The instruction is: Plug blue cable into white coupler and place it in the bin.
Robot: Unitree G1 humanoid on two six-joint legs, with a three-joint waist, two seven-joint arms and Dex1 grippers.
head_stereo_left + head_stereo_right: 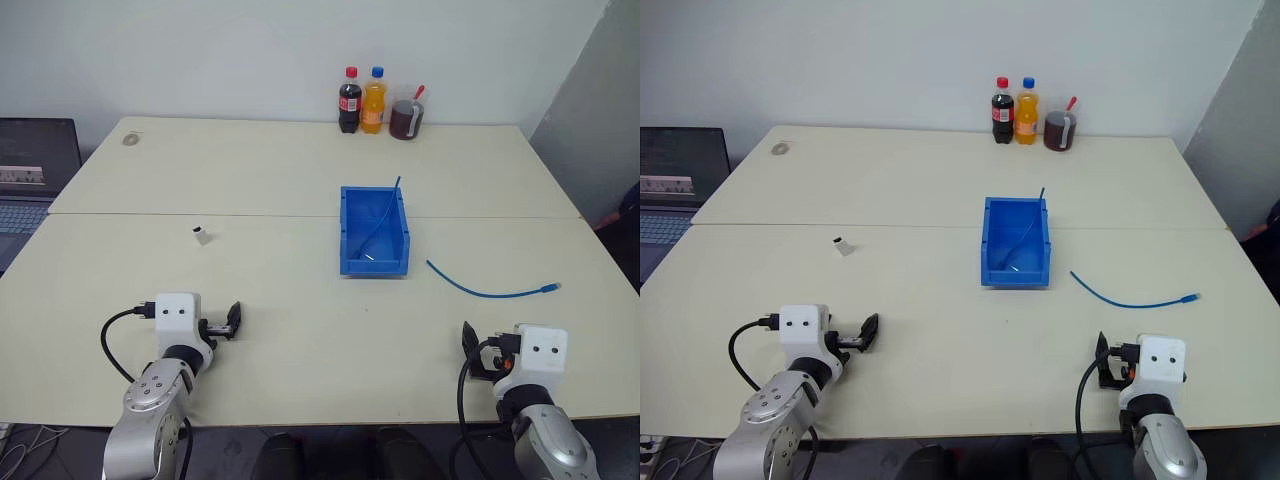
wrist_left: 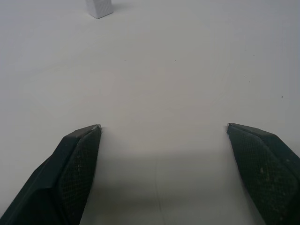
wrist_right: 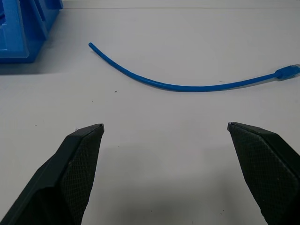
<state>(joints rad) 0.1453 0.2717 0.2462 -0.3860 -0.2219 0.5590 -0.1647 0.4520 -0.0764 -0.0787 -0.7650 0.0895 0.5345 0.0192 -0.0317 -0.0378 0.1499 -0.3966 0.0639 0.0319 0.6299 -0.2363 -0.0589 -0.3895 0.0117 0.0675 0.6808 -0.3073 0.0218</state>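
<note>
The blue cable (image 1: 490, 291) lies in a shallow curve on the table, to the right of the bin (image 1: 373, 265), with its plug (image 1: 548, 287) at the right end. In the right wrist view the cable (image 3: 178, 86) runs across the table ahead of my open right gripper (image 3: 165, 125), a short way off. The white coupler (image 1: 202, 235) stands alone on the left half of the table. It sits well ahead of my open left gripper (image 2: 164, 126), and shows as a small white block (image 2: 99, 7). Both grippers hover low near the front edge, holding nothing.
A shorter blue cable (image 1: 380, 220) leans inside the bin, its end poking over the far wall. Two bottles (image 1: 349, 101) and a cup of dark drink (image 1: 406, 118) stand at the back edge. A laptop (image 1: 35, 170) sits to the far left.
</note>
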